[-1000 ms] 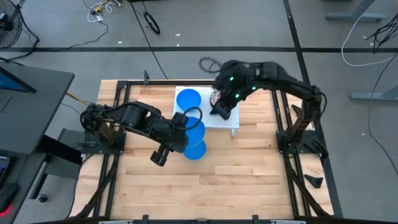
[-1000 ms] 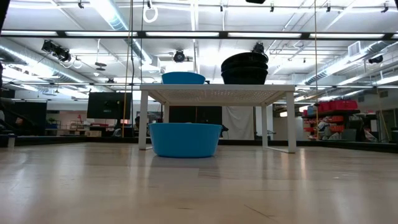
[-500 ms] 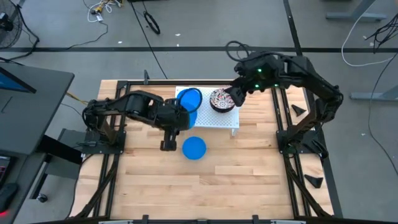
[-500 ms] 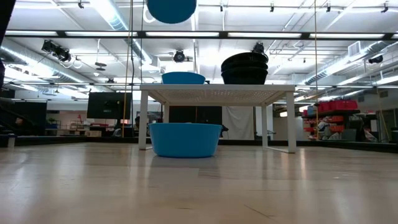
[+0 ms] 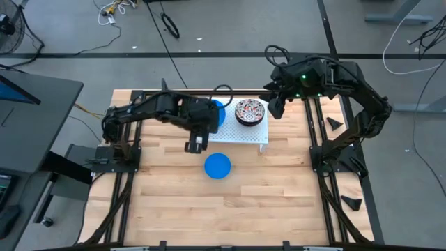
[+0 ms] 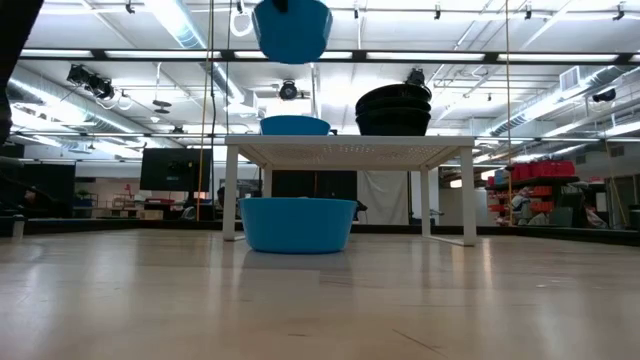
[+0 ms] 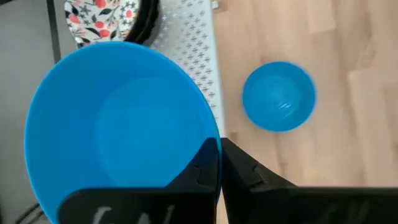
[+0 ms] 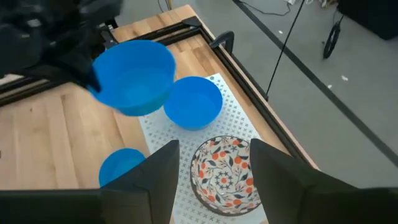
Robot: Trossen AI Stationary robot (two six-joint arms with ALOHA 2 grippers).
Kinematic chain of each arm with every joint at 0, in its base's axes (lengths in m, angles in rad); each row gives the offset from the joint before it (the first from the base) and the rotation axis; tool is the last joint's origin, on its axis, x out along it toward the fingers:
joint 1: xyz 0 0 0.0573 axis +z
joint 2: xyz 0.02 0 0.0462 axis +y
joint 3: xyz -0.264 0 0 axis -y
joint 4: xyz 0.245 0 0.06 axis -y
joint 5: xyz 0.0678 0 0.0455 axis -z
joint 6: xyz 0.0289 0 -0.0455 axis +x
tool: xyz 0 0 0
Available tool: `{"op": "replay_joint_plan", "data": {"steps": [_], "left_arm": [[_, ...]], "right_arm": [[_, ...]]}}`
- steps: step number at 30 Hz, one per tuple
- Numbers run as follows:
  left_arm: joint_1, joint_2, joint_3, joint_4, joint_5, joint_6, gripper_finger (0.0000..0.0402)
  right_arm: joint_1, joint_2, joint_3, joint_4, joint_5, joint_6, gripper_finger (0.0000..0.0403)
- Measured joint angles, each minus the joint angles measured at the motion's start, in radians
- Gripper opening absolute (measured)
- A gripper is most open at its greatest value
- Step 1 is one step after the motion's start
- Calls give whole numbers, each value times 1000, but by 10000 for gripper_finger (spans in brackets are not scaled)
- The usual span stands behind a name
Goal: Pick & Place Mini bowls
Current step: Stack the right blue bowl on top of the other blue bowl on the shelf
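Note:
My left gripper (image 7: 219,165) is shut on a plain blue mini bowl (image 7: 118,124), high over the left part of the white perforated rack (image 5: 259,134). The same bowl shows at the top of the low view (image 6: 292,28). Another blue bowl (image 8: 193,102) sits on the rack. A third blue bowl (image 5: 217,166) rests on the table in front of the rack. A stack of floral bowls (image 5: 251,111) stands on the rack's right part. My right gripper (image 8: 214,180) is open, up beyond the rack's right end and touching nothing. My left gripper holds the blue bowl by its rim (image 7: 208,140), the wall pinched between the two fingers, one inside the bowl and one outside. The bowl is lifted clear, mouth up and about level, well above the rack.
The rack stands on four legs near the table's far edge, with room under it. Bare wood lies around the blue bowl on the table, toward the near edge. Black frame rails (image 5: 317,132) run along the table's left and right sides.
My left gripper already held a blue bowl high in the air and has carried it at about the same height toward the far edge, over the rack's left part. My right gripper has drawn away from the floral stack toward the table's right and far side.

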Motion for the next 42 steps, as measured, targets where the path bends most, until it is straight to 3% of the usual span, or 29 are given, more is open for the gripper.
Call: {"op": "replay_joint_plan", "data": {"steps": [7,16,34,42], "left_arm": [[97,31,0,5,-1,133,4],[194,37,-4,29,42,197,4],[238,38,-347,275,88,222,4],[254,36,-383,305,91,165,5]], "right_arm": [[0,0,0,0,0,-64,196],[0,0,0,1,0,-82,196],[0,0,0,-11,0,-87,196],[0,0,0,-16,0,-81,196]]}}
